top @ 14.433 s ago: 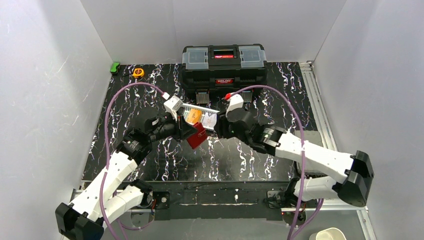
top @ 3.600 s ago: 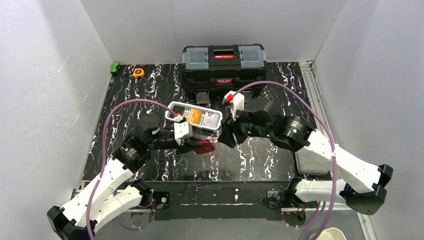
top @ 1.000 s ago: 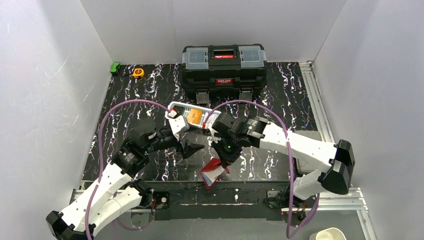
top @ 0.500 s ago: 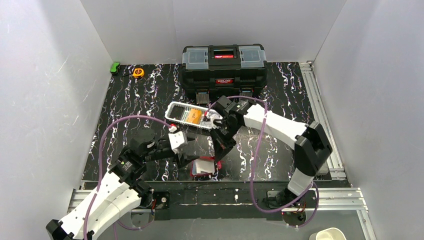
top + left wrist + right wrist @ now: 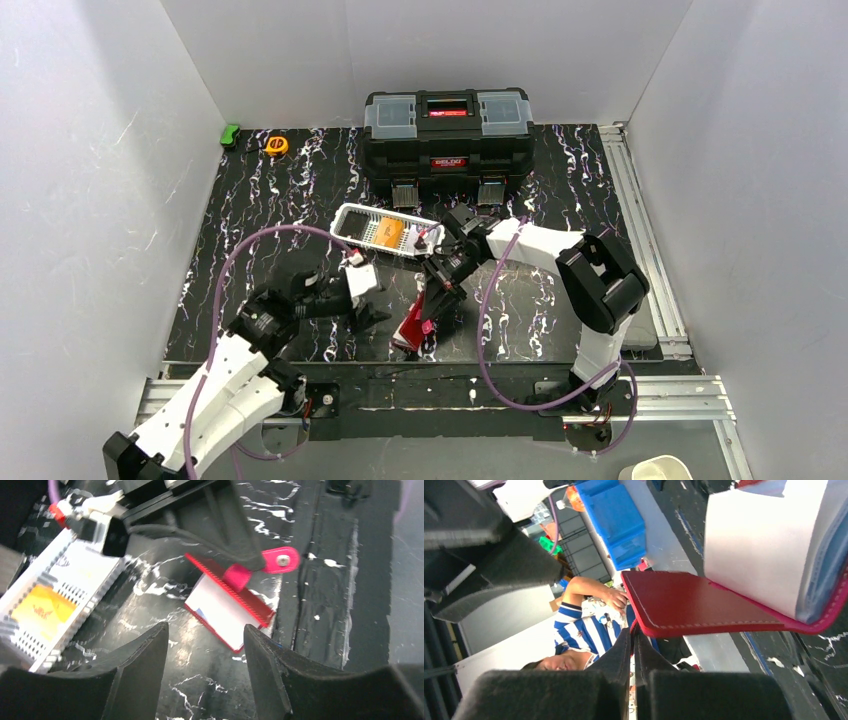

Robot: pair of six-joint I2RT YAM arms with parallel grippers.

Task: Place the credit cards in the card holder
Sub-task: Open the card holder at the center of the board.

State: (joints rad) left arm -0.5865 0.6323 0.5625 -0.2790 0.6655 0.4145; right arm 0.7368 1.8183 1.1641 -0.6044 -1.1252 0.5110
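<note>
The red card holder (image 5: 412,326) hangs open and tilted near the table's front edge. My right gripper (image 5: 434,298) is shut on its snap tab strap (image 5: 236,574). In the right wrist view the fingers (image 5: 624,650) pinch the strap below the red flap (image 5: 694,605). A pale card (image 5: 764,545) sits inside, also seen in the left wrist view as a white card (image 5: 220,612). My left gripper (image 5: 372,316) stands open just left of the holder, nothing between its fingers (image 5: 145,660). An orange card (image 5: 392,232) lies in the white basket (image 5: 352,214).
The white basket (image 5: 75,587) stands mid-table behind both grippers. A big black toolbox (image 5: 447,125) is at the back. An orange tape measure (image 5: 277,145) and a green object (image 5: 230,133) lie at the back left. The metal frame rail (image 5: 440,390) runs along the near edge.
My right gripper has swung the card holder around low near the front edge. The left gripper has come down toward the holder and its jaws have narrowed somewhat.
</note>
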